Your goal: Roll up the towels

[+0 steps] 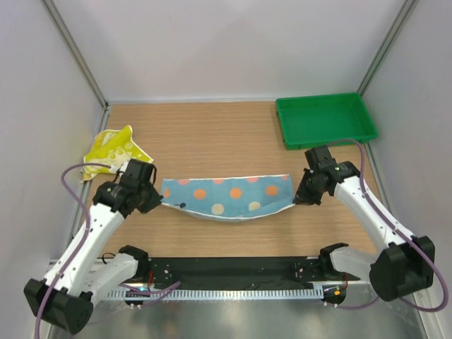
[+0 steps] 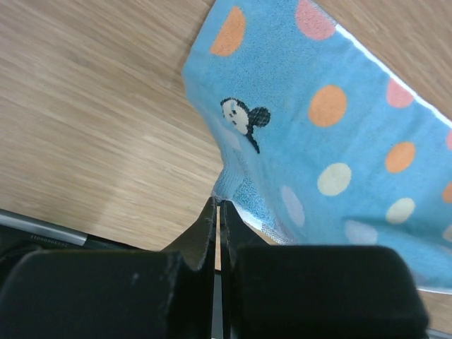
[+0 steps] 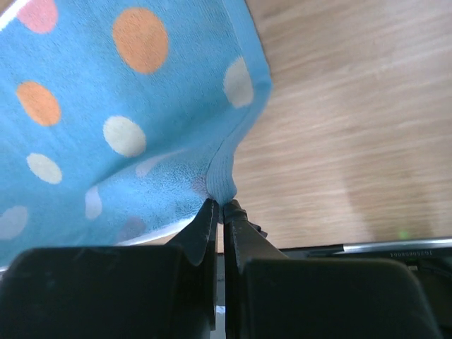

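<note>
A light blue towel [image 1: 226, 196] with orange, pink and cream dots hangs stretched between my two grippers above the wooden table [image 1: 212, 134], its middle sagging toward me. My left gripper [image 1: 159, 201] is shut on the towel's left corner [image 2: 224, 189]; a small cartoon mouse mark [image 2: 244, 117] shows near that corner. My right gripper [image 1: 295, 198] is shut on the right corner [image 3: 224, 185]. The yellow towel [image 1: 113, 151] with a white-green pattern lies crumpled at the table's left edge, behind the left arm.
A green tray [image 1: 325, 120] stands at the back right of the table. White walls with metal posts close in the left, right and back. A black rail [image 1: 226, 272] with the arm bases runs along the near edge.
</note>
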Tool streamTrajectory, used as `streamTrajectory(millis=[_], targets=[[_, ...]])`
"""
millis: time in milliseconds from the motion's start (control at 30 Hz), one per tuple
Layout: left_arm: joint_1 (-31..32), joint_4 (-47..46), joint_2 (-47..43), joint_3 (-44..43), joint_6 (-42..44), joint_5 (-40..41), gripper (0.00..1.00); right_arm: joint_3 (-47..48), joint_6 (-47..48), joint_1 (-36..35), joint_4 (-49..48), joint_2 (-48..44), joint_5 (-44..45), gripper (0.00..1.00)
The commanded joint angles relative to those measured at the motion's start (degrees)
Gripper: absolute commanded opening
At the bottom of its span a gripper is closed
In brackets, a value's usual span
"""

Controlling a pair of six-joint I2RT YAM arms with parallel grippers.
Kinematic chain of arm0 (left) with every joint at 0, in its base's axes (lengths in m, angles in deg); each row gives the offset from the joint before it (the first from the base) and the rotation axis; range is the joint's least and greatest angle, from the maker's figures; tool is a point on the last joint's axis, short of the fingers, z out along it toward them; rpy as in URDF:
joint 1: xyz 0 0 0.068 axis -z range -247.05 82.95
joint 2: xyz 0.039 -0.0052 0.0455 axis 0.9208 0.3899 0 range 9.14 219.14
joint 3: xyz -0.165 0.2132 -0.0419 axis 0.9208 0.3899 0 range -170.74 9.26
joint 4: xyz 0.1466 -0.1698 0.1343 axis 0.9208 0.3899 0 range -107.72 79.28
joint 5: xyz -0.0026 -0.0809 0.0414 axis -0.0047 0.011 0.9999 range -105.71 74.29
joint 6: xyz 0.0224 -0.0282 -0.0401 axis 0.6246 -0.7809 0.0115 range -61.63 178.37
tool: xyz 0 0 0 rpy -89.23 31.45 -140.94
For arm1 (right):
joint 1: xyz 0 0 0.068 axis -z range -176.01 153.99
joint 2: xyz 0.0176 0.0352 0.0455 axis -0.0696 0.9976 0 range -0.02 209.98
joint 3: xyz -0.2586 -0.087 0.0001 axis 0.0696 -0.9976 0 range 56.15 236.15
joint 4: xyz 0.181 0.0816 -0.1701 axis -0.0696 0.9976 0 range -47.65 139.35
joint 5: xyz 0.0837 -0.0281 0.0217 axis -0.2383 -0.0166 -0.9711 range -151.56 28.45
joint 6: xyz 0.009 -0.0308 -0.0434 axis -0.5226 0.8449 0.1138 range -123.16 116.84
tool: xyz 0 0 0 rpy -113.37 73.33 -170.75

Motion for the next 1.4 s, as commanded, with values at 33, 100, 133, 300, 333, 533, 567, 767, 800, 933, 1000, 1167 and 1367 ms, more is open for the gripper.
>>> streamTrajectory(millis=[33,100,133,300,333,533,567,767,800,933,1000,1167,1367], targets=[[-0.5,-3.9,6.0,-2.9,4.1,1.3,0.00,6.0,3.7,0.1,-3.6,7.5,0.5,0.01],[-1.3,-4.4,8.3,-3.9,4.7,1.2,0.00,8.6,3.8,0.2,-4.7,9.5,0.6,0.01],[-1.7,-4.7,8.9,-4.1,5.4,1.2,0.00,10.2,4.0,0.2,-5.2,11.8,0.7,0.01],[-6.2,-7.2,12.2,-5.0,8.4,-0.6,0.00,14.5,5.3,0.2,-6.1,18.3,1.4,0.01],[-6.9,-7.5,13.3,-5.2,9.3,-1.2,0.00,15.5,5.7,0.2,-6.5,19.3,1.3,0.01],[-10.4,-10.7,18.0,-4.9,11.8,-3.6,0.00,19.2,6.5,0.5,-7.4,25.7,1.6,0.01],[-10.5,-11.1,18.6,-5.0,12.1,-3.7,0.00,19.6,6.6,0.5,-7.5,26.3,1.7,0.01],[-11.4,-13.8,23.1,-6.5,13.3,-3.8,0.00,21.1,7.4,1.4,-8.1,29.7,1.8,0.01],[-11.3,-13.9,23.6,-6.7,13.6,-3.6,0.00,21.2,7.4,1.5,-8.2,30.1,1.7,0.01],[-11.5,-14.8,26.3,-7.8,14.2,-3.6,0.00,22.0,7.7,2.1,-8.5,31.8,1.4,0.01],[-11.5,-15.4,27.5,-8.5,14.3,-3.6,0.00,22.5,7.8,2.1,-8.5,32.3,1.4,0.01],[-11.6,-15.8,30.4,-10.0,14.3,-2.9,0.00,23.7,8.1,2.4,-8.6,34.4,1.4,0.01],[-12.5,-17.8,37.1,-11.9,15.0,-3.0,0.00,24.6,8.0,2.9,-9.7,36.9,2.0,0.35]])
